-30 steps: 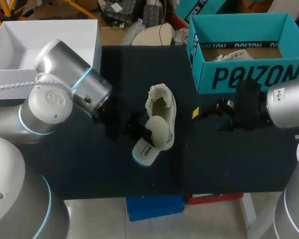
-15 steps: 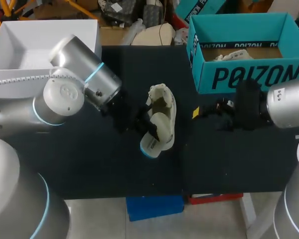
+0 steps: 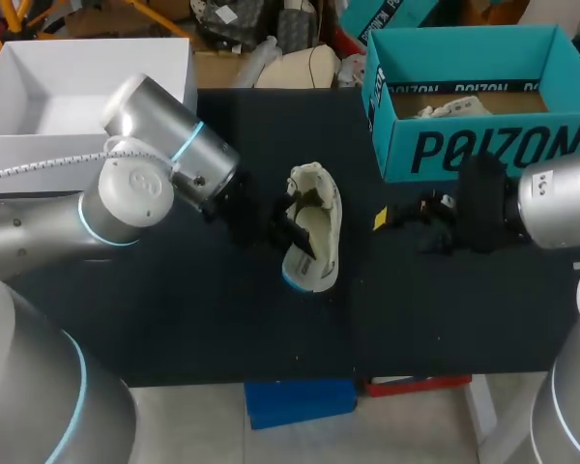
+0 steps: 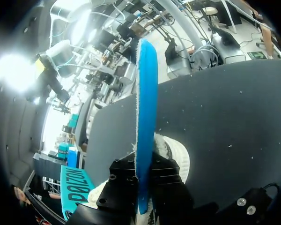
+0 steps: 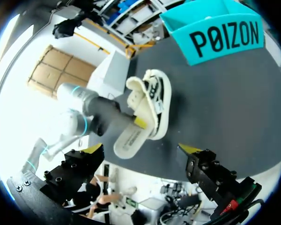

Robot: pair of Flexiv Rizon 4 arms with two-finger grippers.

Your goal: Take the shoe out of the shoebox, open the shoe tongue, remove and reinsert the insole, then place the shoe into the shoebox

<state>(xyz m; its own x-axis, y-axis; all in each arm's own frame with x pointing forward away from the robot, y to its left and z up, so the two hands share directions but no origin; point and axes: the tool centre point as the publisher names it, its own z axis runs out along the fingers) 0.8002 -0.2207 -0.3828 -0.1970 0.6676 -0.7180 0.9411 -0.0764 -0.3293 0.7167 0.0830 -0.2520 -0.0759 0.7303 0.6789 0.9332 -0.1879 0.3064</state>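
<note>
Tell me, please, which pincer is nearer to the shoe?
Left. The left pincer is at the shoe, gripping the insole that sticks out of it; the right pincer sits open, apart, beside the shoe.

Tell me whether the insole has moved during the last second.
Yes. The insole, which stuck out past the heel toward the near edge of the table, has slid in over the shoe, which stayed put.
</note>
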